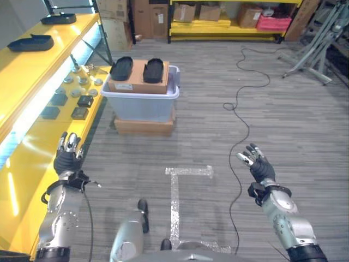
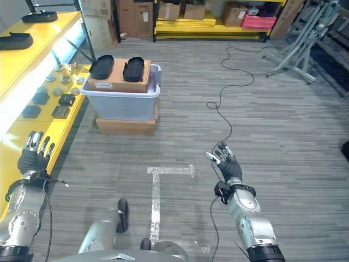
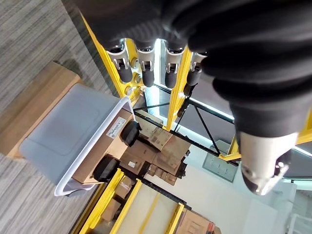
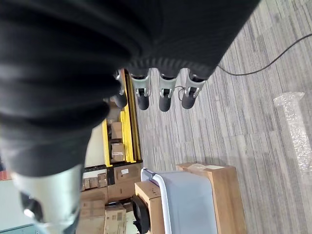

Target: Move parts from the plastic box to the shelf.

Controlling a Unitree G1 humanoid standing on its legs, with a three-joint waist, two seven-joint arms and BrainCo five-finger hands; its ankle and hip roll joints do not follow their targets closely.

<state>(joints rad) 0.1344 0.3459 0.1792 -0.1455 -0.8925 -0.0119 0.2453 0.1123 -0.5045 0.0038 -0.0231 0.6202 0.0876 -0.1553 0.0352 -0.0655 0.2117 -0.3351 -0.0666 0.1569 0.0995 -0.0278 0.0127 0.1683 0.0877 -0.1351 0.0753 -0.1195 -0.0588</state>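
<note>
Left robot hand [image 1: 68, 158] sits nearest, low beside the front edge of the yellow shelf [image 1: 32, 147], fingers straight and relaxed, holding nothing. Right robot hand [image 1: 259, 165] is up over the floor [image 1: 283, 120] on the other side, fingers spread, also empty.

Parts: two black oval parts [image 1: 121, 67] [image 1: 153, 70] lie side by side on a brown cardboard piece [image 1: 138, 79] that rests across the top of the grey-blue plastic box [image 1: 143, 102]. Plastic box sits on a flat cardboard box [image 1: 143, 126] on the floor, just beside the shelf's end, well apart from both robot hands.

Shelf lower level carries small black square parts [image 1: 79, 113] and a cluster of small round metal pieces [image 1: 83, 81] near its far end. Upper level holds two more black oval parts [image 1: 30, 42].

Silver tape [image 1: 175, 196] marks an L-like shape on the floor between the robot hands. More yellow racking [image 1: 223, 24] with cartons stands at the far side of the room.
</note>
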